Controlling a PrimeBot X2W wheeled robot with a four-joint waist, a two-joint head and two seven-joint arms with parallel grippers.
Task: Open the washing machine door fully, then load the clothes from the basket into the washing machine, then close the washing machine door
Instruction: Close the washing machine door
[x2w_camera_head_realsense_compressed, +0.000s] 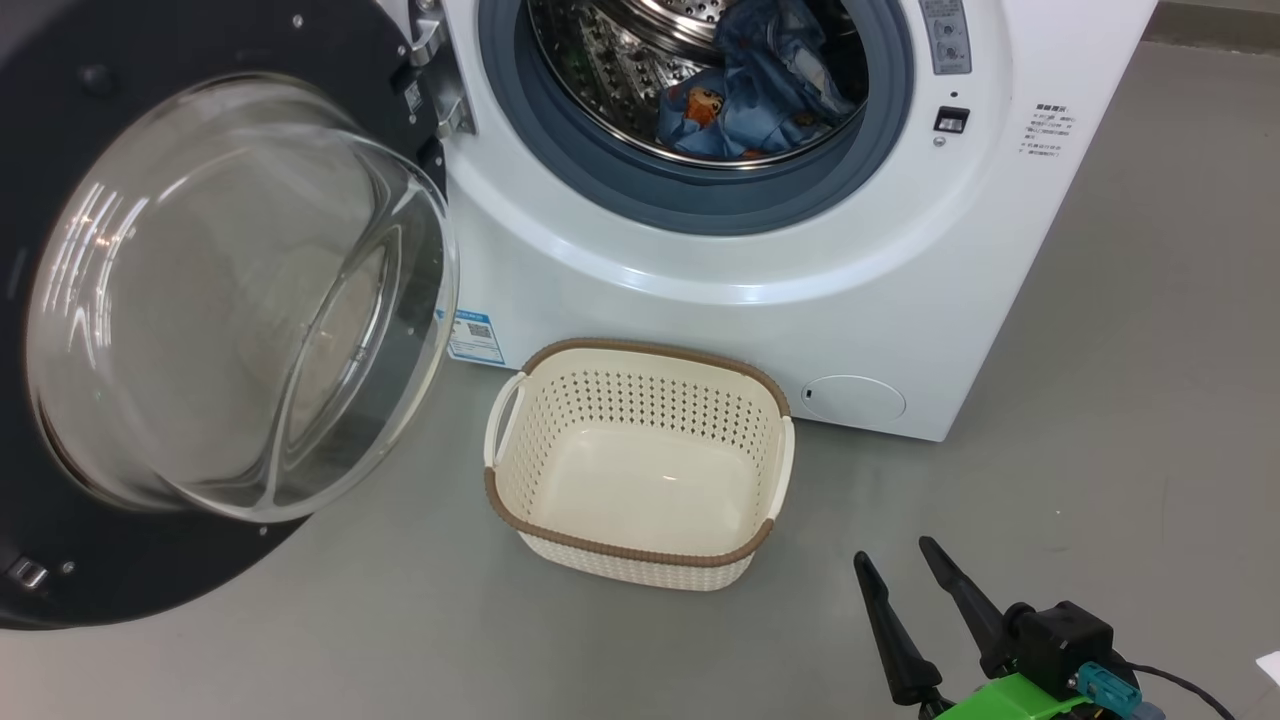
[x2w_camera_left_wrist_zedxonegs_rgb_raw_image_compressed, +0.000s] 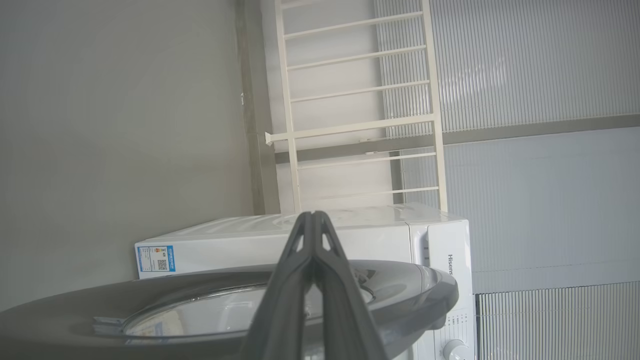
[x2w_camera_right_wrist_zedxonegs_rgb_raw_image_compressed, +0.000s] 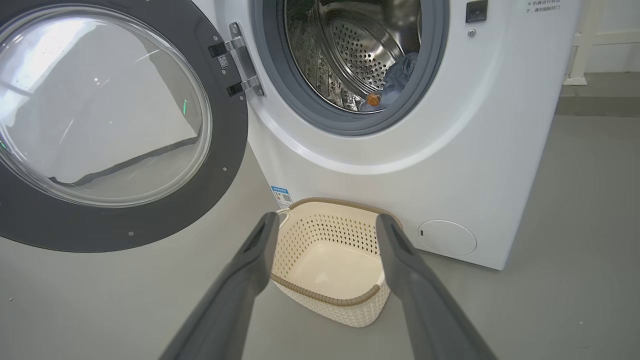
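The washing machine (x2w_camera_head_realsense_compressed: 760, 260) stands with its round black door (x2w_camera_head_realsense_compressed: 70, 570) swung wide to the left, glass bowl bulging toward me. Blue clothes (x2w_camera_head_realsense_compressed: 760, 100) with orange prints lie inside the steel drum. The cream basket (x2w_camera_head_realsense_compressed: 640, 555) sits on the floor in front of the machine with nothing in it. My right gripper (x2w_camera_head_realsense_compressed: 895, 553) is open at the lower right, to the right of the basket; in the right wrist view its fingers (x2w_camera_right_wrist_zedxonegs_rgb_raw_image_compressed: 250, 260) frame the basket (x2w_camera_right_wrist_zedxonegs_rgb_raw_image_compressed: 330, 300). My left gripper (x2w_camera_left_wrist_zedxonegs_rgb_raw_image_compressed: 313, 214) is shut, hovering beside the door's outer face (x2w_camera_left_wrist_zedxonegs_rgb_raw_image_compressed: 410, 290).
Grey floor spreads around the machine, with free room to the right. The round service flap (x2w_camera_head_realsense_compressed: 853, 398) is low on the machine's front. A white ladder-like rack (x2w_camera_left_wrist_zedxonegs_rgb_raw_image_compressed: 360, 100) and ribbed wall panels stand behind the machine.
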